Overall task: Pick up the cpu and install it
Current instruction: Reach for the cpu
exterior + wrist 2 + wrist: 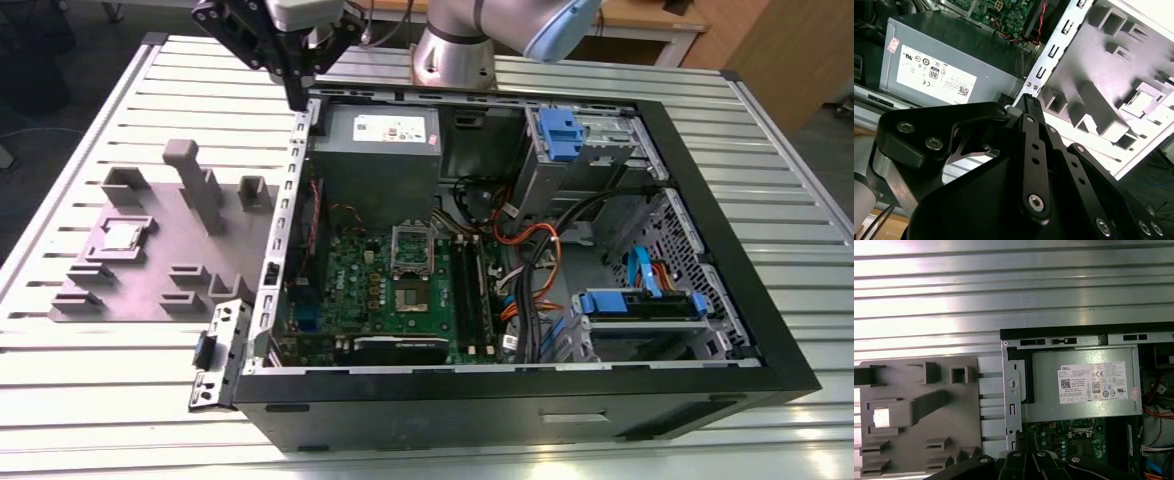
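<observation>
**A:** Pick-up hasn't started, imo. The cpu (123,236) lies flat in its recess on the grey-purple plate (140,275), untouched. In the exterior view it's around 7 to 8 o'clock from the gripper (298,98) and well apart from it.

**B:** Yep. The fingers look pressed together with nothing between them, though the linkage partly hides the tips in the second wrist view, so grain of salt. The tip hangs over the rear wall of the computer case (694,150), just beside the power supply (378,160).

**A:** For a clean grab I'd spread the fingers before going down. Then drop straight over the chip and pinch opposite edges, keeping it level. Mind the tall upright block (200,190) at 2 o'clock from the cpu.
</observation>
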`<action>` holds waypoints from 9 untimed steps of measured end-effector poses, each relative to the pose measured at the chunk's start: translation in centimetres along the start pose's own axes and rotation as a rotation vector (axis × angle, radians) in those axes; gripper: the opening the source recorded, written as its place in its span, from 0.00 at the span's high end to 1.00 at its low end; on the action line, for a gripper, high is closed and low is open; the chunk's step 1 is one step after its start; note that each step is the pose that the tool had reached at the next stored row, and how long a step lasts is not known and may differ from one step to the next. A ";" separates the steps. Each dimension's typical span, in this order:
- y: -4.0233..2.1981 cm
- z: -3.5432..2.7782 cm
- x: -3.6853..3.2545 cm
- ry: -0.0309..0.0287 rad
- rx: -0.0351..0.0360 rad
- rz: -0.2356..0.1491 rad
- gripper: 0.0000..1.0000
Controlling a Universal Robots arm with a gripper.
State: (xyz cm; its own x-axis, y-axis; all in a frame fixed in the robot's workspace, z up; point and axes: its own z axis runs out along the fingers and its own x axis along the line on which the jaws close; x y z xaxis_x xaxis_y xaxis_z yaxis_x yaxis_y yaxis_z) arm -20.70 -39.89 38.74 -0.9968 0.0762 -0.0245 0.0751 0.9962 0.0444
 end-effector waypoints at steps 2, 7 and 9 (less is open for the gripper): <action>-0.01 0.00 0.09 0.0000 0.0000 0.000 0.89; -0.02 0.00 0.31 0.0000 0.0000 0.000 0.89; -0.03 0.00 0.41 0.0000 0.0000 0.000 0.89</action>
State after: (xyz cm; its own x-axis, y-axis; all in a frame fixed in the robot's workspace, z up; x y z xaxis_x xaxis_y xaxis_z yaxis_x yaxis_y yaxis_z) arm -21.11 -39.89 38.73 -0.9968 0.0762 -0.0245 0.0751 0.9962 0.0444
